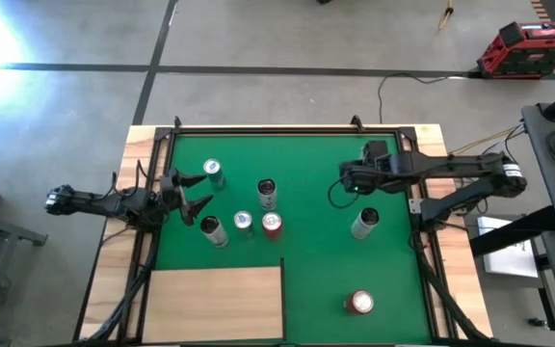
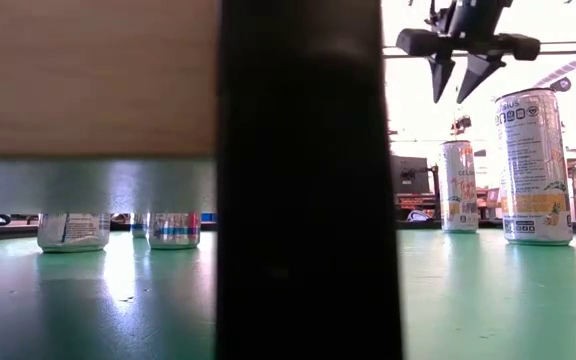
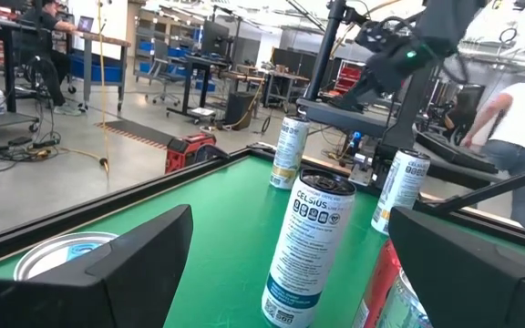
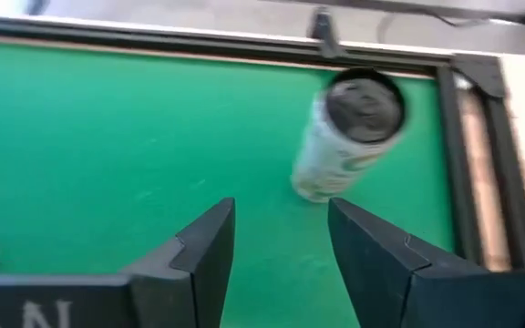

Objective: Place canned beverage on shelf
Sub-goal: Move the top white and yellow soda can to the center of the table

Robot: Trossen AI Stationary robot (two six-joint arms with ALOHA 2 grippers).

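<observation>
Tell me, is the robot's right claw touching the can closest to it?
Apart. In the high view, a strip of green mat shows between the right gripper and the can, so there is a plain gap.

- Shelf [image 1: 215,301] sits at your tabletop's [image 1: 306,154] near-left corner.
- 5 cans clustered behind it, left-centre; left hand [image 1: 193,193] just beside them.
- 1 can [image 1: 364,223] right, below right hand [image 1: 345,178]; another [image 1: 358,303] near edge; one by far-right corner.

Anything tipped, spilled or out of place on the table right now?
Nothing stands out. All eight cans stand upright on the green mat, with no spill visible. None sits on the shelf yet.
</observation>
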